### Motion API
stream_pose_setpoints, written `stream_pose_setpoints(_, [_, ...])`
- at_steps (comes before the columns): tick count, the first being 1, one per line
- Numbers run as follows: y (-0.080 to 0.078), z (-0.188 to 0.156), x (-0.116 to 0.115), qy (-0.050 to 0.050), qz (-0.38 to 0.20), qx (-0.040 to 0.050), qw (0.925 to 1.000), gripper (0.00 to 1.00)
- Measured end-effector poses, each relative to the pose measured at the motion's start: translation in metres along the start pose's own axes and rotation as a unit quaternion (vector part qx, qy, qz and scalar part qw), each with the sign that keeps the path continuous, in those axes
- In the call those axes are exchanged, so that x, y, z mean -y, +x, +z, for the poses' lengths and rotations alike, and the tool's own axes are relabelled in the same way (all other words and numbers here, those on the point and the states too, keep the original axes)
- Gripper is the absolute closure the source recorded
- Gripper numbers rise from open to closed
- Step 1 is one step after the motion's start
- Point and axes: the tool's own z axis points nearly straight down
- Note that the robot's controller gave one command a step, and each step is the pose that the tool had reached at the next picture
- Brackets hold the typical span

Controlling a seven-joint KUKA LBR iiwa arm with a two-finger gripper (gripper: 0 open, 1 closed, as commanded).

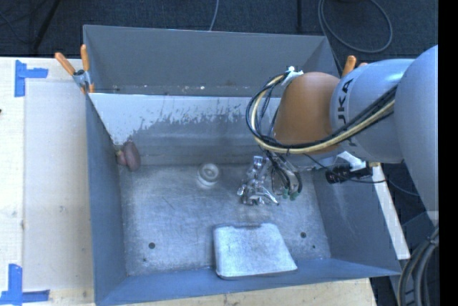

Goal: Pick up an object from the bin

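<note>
My gripper (256,191) hangs low over the bin floor, right of the middle, its metal fingers close above bare floor. A small clear round cap-like thing (208,174) lies just to its left, apart from the fingers. A grey folded cloth pad (253,250) lies flat near the front wall, below the gripper. I see nothing between the fingers.
A small brownish-pink lump (129,154) rests at the far left corner against the back wall. The arm with its orange cover and cables comes in over the bin's right wall. Bare floor stretches across the left half of the bin.
</note>
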Motion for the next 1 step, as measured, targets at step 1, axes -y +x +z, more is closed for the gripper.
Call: stream_pose_setpoints(1, [-0.005, -0.1386, -0.01, 0.0, -0.159, 0.0027, 0.9872, 1.0])
